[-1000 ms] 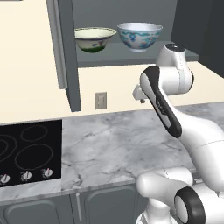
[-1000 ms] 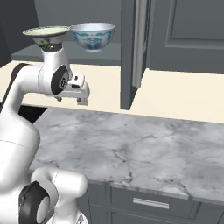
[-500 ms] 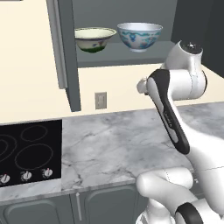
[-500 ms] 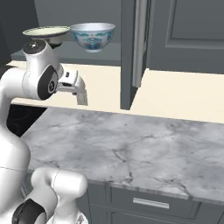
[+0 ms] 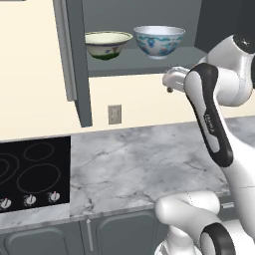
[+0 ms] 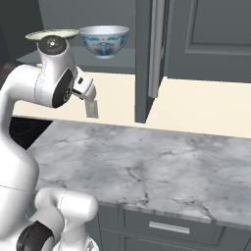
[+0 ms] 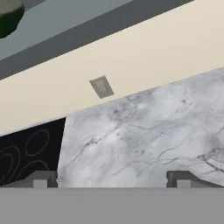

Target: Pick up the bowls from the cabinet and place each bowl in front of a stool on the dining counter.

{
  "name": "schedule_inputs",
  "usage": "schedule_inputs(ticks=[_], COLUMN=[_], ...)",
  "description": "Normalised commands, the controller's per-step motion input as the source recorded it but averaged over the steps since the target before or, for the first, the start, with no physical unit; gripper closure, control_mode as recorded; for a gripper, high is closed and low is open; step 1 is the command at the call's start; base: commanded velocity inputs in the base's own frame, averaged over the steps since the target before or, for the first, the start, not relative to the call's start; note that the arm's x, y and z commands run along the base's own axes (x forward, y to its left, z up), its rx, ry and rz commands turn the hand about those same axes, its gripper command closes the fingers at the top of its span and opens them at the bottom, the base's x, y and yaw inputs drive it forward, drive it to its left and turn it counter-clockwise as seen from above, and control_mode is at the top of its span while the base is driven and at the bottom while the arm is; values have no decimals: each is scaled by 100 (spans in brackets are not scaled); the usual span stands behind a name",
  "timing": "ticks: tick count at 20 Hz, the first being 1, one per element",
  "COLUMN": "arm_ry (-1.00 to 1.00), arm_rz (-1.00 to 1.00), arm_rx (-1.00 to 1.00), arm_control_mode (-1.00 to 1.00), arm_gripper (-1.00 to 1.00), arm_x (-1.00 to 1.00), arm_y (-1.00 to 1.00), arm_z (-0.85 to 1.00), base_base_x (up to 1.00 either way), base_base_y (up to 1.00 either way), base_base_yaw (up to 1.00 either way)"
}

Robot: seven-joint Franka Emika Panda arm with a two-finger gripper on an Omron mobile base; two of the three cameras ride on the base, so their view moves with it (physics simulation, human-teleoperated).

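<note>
Arm bent high over the marble worktop [image 5: 134, 159], hand just below the open cabinet [image 5: 74, 60] shelf; fingers [image 7: 41, 179] spread wide, holding nothing; green-marked bowl [image 5: 107, 45] and blue-patterned bowl [image 5: 159, 41] side by side on the shelf

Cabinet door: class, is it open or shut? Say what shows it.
Open. The cabinet door stands swung out edge-on, and both bowls sit exposed on the shelf.

Both base views face the open cabinet [image 5: 144, 69] from opposite sides; hand view, apparently rolled, overlooks the countertop [image 7: 144, 131].
</note>
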Motion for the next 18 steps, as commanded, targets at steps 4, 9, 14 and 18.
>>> schedule_inputs(ticks=[4, 9, 14, 18], arm_ry=[-9, -5, -20, -9], arm_rz=[-11, -3, 0, -4], arm_rx=[3, 13, 9, 0], arm_control_mode=[-100, -100, -100, -100], arm_gripper=[-100, -100, -100, -100], arm_x=[7, 0, 10, 1], arm_y=[-7, -1, 0, -4], arm_z=[59, 41, 32, 49], base_base_x=[0, 0, 0, 0], base_base_y=[0, 0, 0, 0], base_base_yaw=[0, 0, 0, 0])
